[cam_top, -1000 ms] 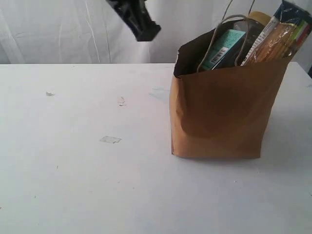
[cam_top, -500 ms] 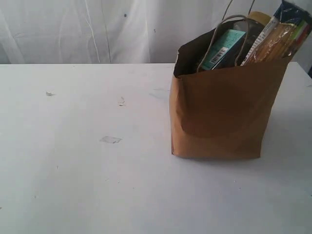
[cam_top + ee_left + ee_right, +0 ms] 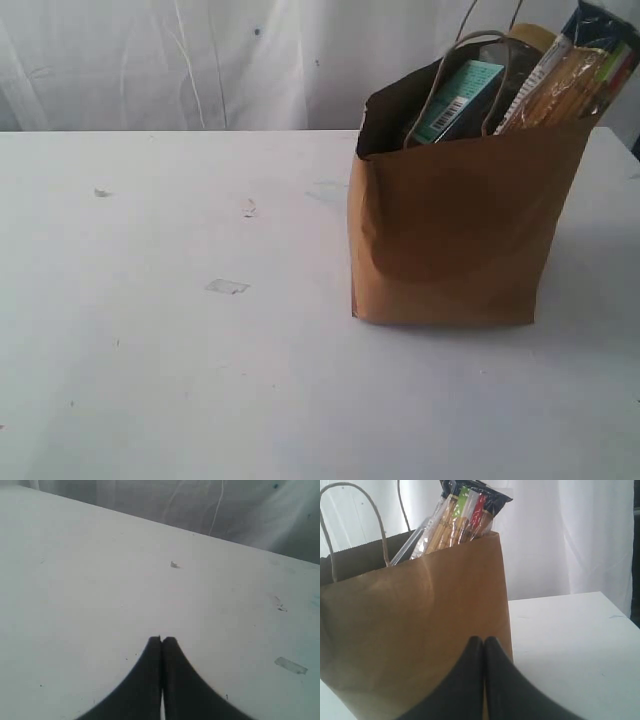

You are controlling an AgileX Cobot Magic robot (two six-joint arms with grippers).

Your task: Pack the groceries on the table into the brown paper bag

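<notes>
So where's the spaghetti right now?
The spaghetti packet is in the brown paper bag on the right of the exterior view, poking out at the bag's right corner, right of a teal box.

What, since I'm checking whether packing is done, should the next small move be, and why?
Probably just park the left tool and right tool, both shut and empty: the table shows only crumbs and marks, and the spaghetti packet stands in the brown paper bag.

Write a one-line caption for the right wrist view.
Shut right gripper faces the upright brown paper bag on the white table, a spaghetti packet sticking out of its top.
</notes>
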